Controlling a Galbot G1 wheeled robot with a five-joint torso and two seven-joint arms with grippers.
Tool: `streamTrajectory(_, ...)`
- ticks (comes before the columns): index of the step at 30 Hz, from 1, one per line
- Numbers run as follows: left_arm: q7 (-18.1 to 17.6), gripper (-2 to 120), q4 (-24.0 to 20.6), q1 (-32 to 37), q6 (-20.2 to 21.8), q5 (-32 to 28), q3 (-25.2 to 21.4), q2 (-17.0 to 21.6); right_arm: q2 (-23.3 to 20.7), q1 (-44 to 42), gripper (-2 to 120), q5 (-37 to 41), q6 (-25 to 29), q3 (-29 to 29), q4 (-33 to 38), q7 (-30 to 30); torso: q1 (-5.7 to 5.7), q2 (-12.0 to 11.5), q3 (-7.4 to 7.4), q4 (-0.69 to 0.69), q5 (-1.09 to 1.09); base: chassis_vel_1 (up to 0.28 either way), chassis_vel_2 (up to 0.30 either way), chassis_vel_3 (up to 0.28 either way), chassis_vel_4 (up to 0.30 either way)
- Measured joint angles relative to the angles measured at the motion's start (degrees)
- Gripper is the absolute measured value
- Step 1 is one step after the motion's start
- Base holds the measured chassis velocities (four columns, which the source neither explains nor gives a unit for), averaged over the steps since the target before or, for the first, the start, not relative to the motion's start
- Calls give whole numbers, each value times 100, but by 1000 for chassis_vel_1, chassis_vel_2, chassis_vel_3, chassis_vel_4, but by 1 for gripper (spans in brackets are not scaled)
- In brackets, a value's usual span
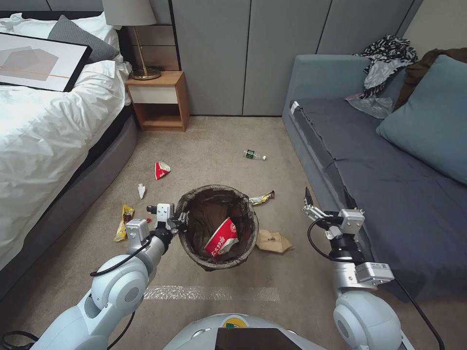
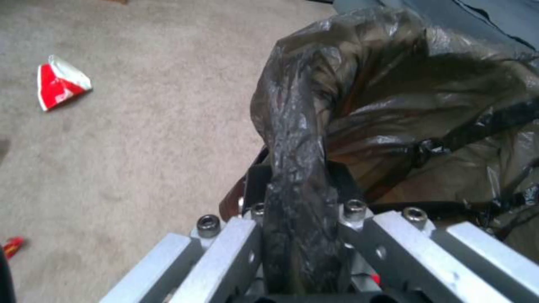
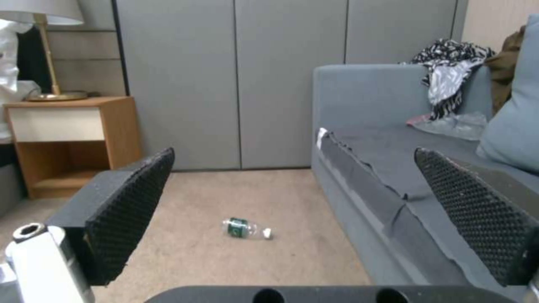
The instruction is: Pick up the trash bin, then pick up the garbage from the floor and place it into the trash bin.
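Note:
The trash bin, lined with a dark bag, is in front of me, and a red-and-white cup lies inside it. My left gripper is shut on the bin's left rim; in the left wrist view the bagged rim runs between its jaws. On the carpet lie garbage pieces: a red-and-white scrap, white tissue, yellow wrapper, gold wrapper, brown paper bag and a small bottle. My right gripper hangs open and empty beside the sofa, facing the bottle.
A bed runs along the left and a blue-grey sofa along the right, with carpet between them. A wooden nightstand with a lamp stands at the back left. Grey wardrobe doors close off the back.

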Motion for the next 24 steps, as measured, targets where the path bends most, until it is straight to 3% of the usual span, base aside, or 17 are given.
streamTrajectory(9,-5,6,3,-20,-6,-5,1,10,10,37,100,-5,4,-13,-19,8,0,0,0,2,0,-103,97,109,-103)
streamTrajectory(24,-13,6,8,-53,-14,-26,18,16,0,18,100,-13,-37,-3,-3,6,-1,0,-1,1,0,0,0,0,0)
